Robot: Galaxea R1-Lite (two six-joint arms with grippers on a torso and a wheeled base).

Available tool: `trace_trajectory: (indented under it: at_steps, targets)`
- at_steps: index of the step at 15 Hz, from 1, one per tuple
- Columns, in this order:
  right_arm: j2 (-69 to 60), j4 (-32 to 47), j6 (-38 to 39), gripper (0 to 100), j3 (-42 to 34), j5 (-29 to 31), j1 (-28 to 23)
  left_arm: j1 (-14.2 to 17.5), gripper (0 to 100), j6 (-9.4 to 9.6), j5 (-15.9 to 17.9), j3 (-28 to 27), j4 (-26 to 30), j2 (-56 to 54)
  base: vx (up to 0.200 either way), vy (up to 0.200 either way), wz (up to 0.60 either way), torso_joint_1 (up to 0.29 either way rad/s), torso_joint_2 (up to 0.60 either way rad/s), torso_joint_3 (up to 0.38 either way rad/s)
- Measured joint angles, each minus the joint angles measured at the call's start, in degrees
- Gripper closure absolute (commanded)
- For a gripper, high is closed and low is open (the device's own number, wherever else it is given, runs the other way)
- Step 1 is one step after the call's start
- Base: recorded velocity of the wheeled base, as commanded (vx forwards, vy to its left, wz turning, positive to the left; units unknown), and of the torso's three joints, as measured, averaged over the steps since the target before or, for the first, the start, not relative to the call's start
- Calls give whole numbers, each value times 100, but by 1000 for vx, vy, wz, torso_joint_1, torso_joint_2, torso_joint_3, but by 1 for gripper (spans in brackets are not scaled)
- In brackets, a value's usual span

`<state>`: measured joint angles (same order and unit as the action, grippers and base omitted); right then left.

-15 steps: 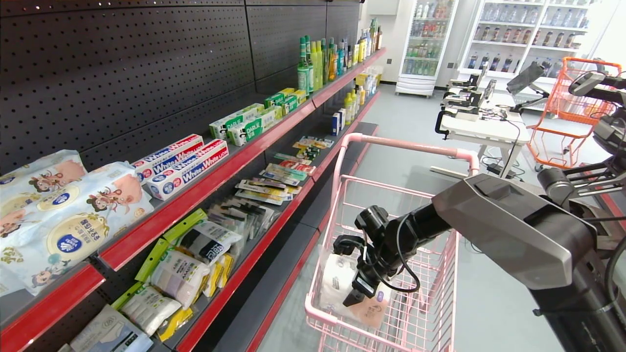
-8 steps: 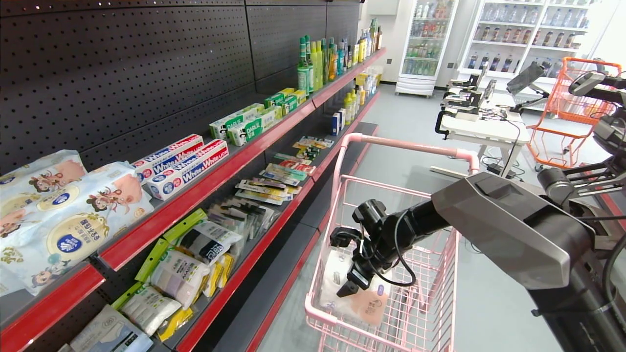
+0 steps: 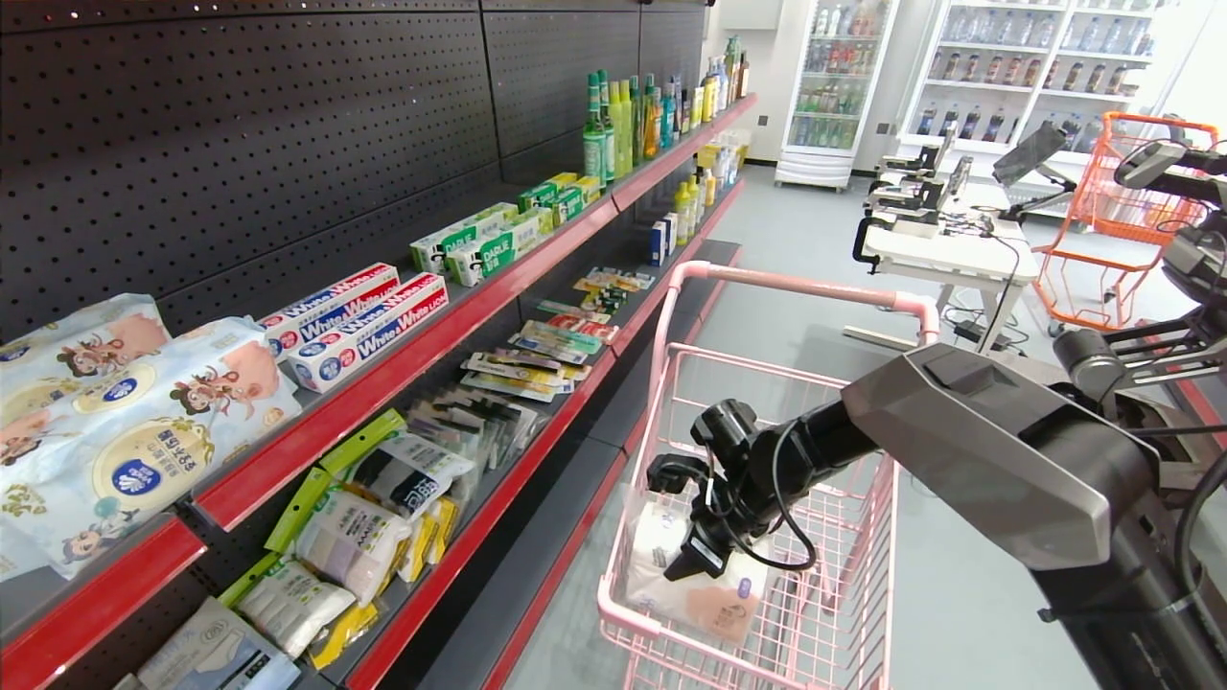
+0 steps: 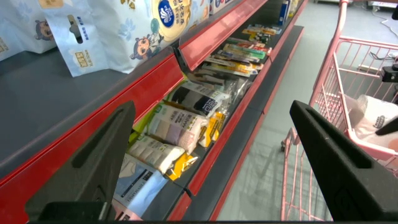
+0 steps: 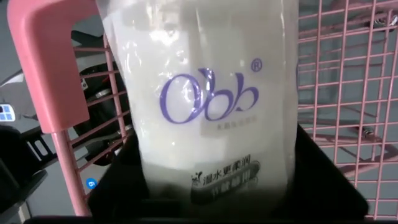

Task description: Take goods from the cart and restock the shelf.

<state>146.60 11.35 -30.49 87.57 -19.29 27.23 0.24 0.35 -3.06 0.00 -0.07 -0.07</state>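
Observation:
My right gripper (image 3: 688, 563) is down inside the pink cart (image 3: 796, 283), shut on a white soft pack with purple print (image 3: 671, 599) at the cart's front corner nearest the shelf. The right wrist view has this pack (image 5: 205, 99) wedged between the two dark fingers, with the cart's pink frame (image 5: 50, 81) beside it. My left gripper (image 4: 211, 162) hangs open and holds nothing, level with the shelf's red-edged boards (image 4: 93, 112). It faces bagged goods on the lower board, and the cart (image 4: 339, 74) is off to its side.
The long black shelf (image 3: 403, 369) on the left carries wipe packs (image 3: 125, 422), toothpaste boxes (image 3: 369, 321) and bottles (image 3: 623, 120). Bagged goods (image 3: 355, 537) lie on the lower board. A white table (image 3: 949, 249) and an orange cart (image 3: 1122, 211) stand farther back. Open floor lies beyond the pink cart.
My right gripper shifted a little toward the shelf side of the cart, rose slightly and settled back down. The pack stayed where it lay.

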Motion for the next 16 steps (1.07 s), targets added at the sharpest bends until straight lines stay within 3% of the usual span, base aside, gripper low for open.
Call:
trace_trajectory:
  at_steps: [6, 8, 12, 16]
  targets:
    - [-254, 50, 507, 100, -132, 134, -158, -2, 0, -2, 0, 0, 0, 0, 0, 0, 0, 0, 0, 0]
    - [-611, 30, 761, 100, -247, 416, -318, 0, 0, 0, 2, 0, 0, 0, 0, 0, 0, 0, 0, 0]
    - [-1634, 30, 1968, 100, -772, 1092, -583, 0, 0, -2, 2, 0, 0, 0, 0, 0, 0, 0, 0, 0]
    - [-2816, 35, 2215, 100, -1425, 1477, -747, 0, 0, 0, 0, 0, 0, 0, 0, 0, 0, 0, 0, 0]
